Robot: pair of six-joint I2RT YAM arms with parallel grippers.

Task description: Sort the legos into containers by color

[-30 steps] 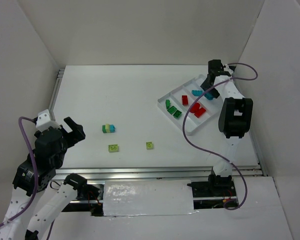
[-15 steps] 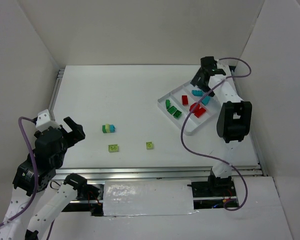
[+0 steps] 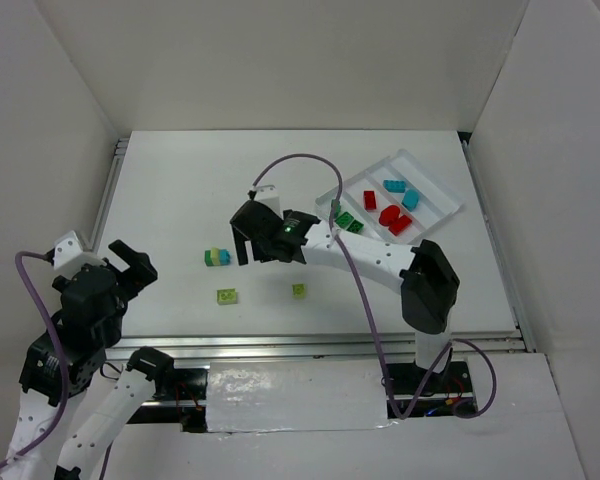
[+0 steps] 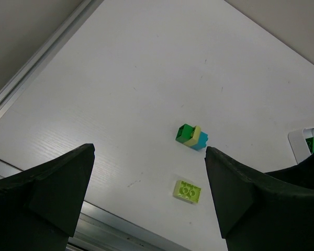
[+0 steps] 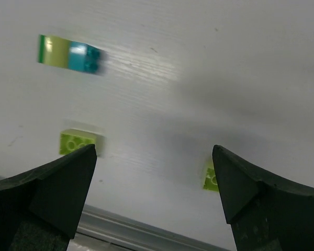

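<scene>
2 lime legos (image 3: 227, 296), ~7 in tray (image 3: 436, 186)

The tray (image 3: 432, 183) sat at the far right of the desk (image 3: 210, 180), with bricks (image 3: 388, 213) lying in three of its compartments. Well to its left, a stack of bricks (image 3: 217, 257) lay behind a flat brick (image 3: 226, 296), and a small brick (image 3: 298, 290) lay to that brick's right. The right tool (image 3: 248, 248) hung just right of the stack.

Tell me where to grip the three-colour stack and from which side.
Grip the stack across its two long sides, at the yellow middle, coming down from above. It lies flat as a short row, green, yellow, cyan, with nothing touching it, so its narrow width is likely easiest to span.
</scene>
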